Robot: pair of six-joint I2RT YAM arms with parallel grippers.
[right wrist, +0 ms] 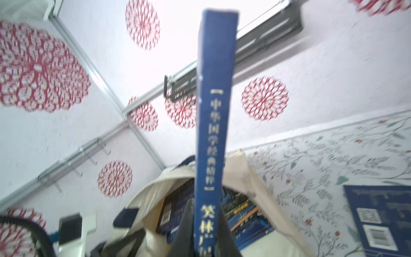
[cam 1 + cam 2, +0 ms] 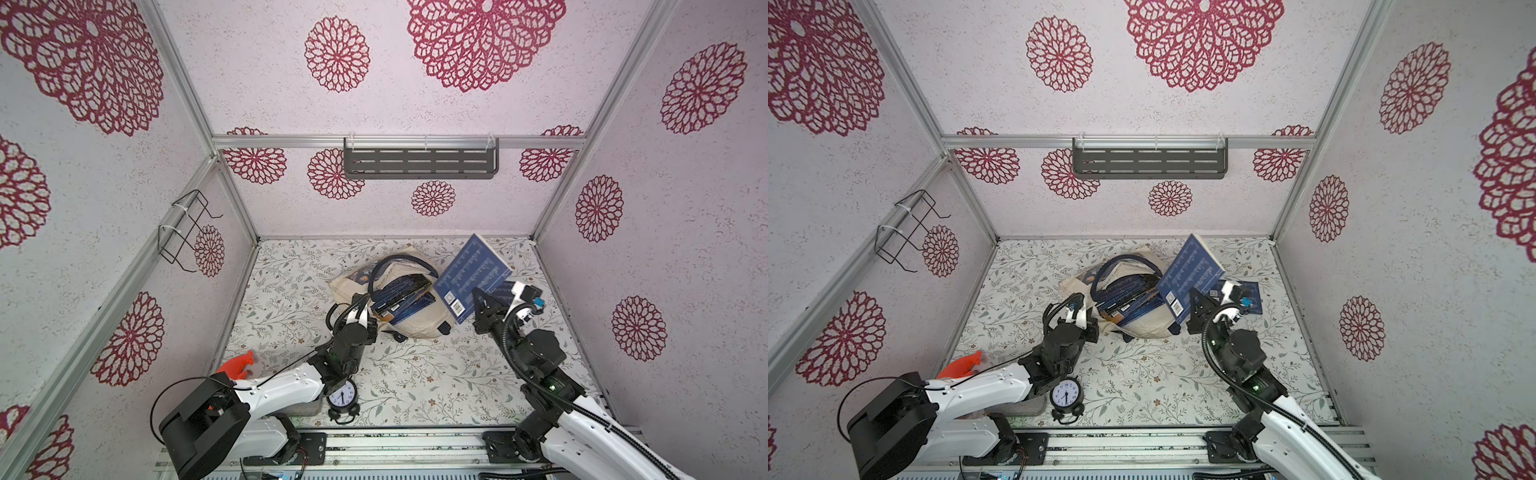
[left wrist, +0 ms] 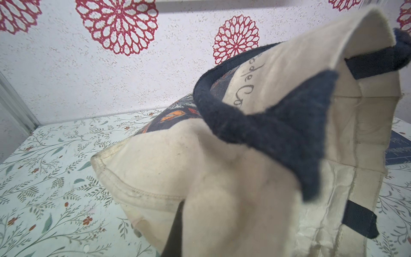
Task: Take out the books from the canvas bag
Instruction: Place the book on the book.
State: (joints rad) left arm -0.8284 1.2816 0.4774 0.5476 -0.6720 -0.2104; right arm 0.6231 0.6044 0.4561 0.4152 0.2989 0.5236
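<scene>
Above the tabletop [image 2: 415, 374], right fingers [image 1: 185, 224] pinch a navy book [image 2: 469, 274], left fingers [image 3: 174, 229] pinch the canvas bag [image 2: 419, 324]; another book [image 2: 1252, 297] lies out, more books [image 2: 401, 297] inside.

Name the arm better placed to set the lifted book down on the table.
Right. The right gripper clamps the lifted book at its spine, clear of the bag; the left gripper is shut on the canvas bag rim.

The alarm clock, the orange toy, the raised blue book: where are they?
alarm clock [image 2: 342, 397], in a top view, on its white dial.
orange toy [image 2: 239, 365], in a top view, on its body.
raised blue book [image 2: 471, 276], in a top view, middle of its cover.
</scene>
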